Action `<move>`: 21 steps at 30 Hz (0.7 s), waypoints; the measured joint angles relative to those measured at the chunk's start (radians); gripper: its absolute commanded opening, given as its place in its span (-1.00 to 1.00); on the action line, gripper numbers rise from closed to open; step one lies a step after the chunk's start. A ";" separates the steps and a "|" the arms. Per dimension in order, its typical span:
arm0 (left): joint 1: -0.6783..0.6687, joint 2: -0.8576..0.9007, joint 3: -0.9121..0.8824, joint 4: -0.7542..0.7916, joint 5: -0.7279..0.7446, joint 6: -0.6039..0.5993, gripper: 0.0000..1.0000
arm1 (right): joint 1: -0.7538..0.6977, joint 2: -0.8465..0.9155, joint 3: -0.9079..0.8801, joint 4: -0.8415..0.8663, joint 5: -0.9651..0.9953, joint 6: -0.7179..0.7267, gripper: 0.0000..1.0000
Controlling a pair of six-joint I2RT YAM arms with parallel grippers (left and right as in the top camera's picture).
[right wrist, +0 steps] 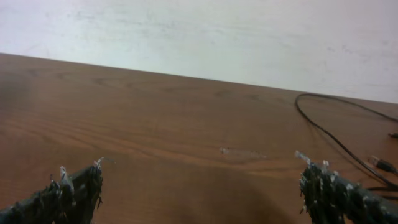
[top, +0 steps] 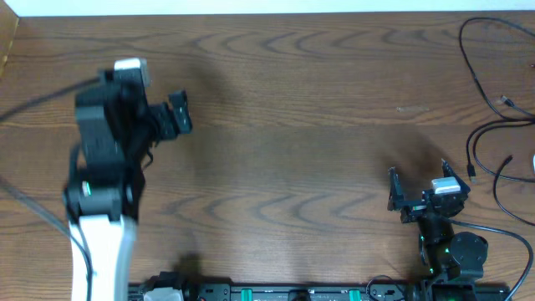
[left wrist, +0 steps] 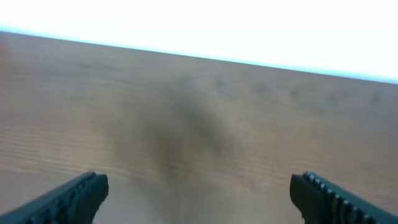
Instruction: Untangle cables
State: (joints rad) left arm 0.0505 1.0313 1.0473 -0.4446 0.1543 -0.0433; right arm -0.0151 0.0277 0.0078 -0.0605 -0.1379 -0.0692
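Cables: thin black cords in loose loops at far right of surface, partly out of frame.
Right claw: wide open, empty, near cables but clear of them.
Left claw: wide open, empty, well apart over bare wood.
Handling, judged: light, limp, flat-lying, so a strand may slip from pinch. Best hold likely on free mid-span or just behind small plug.

Bright even light; left wrist view blurry w/ blown-out top, left gripper soft.

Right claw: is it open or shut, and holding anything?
Open and empty: fingers of the right claw sit far apart, only bare table between.
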 measured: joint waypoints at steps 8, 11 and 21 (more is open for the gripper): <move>0.029 -0.387 -0.471 0.309 -0.008 0.022 0.96 | 0.000 0.000 0.000 0.000 0.000 0.000 0.99; 0.043 -0.522 -0.585 0.331 -0.011 0.025 0.97 | 0.000 0.000 0.000 0.000 0.000 0.000 0.98; 0.051 -0.894 -0.972 0.518 -0.034 0.071 0.97 | 0.000 -0.002 0.000 0.000 0.000 0.000 0.99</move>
State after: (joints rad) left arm 0.1020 0.1371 0.0753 0.0731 0.1204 0.0280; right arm -0.0151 0.0257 0.0078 -0.0605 -0.1379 -0.0692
